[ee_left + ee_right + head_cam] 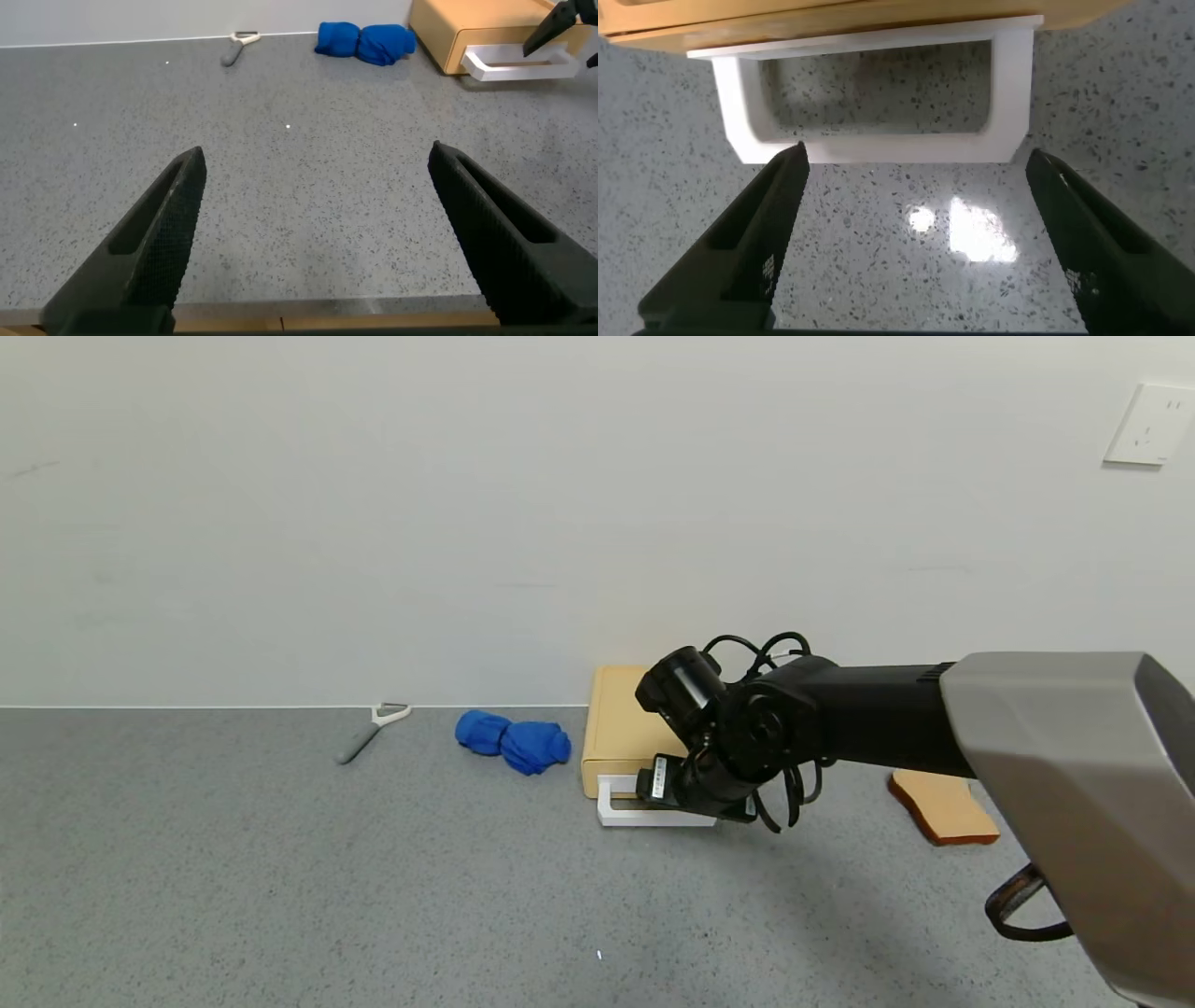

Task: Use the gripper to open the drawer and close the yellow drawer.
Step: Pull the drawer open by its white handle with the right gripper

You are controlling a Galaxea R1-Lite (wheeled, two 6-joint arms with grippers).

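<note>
The flat yellow box [618,723] stands against the wall, and its drawer looks pushed in. The drawer's white loop handle [624,814] sticks out in front on the table. My right gripper [702,805] is open just in front of the handle, low over the table. In the right wrist view its fingers [775,219] stand on either side of the handle's near bar [878,149], with nothing held; the drawer front [831,17] lies behind. My left gripper [318,154] is open and empty over the table's front edge, out of the head view.
A blue cloth [513,742] lies left of the box, and a grey peeler [372,730] farther left by the wall. A bread slice [945,807] lies right of the box, under my right arm. The table's front edge [280,317] is below the left gripper.
</note>
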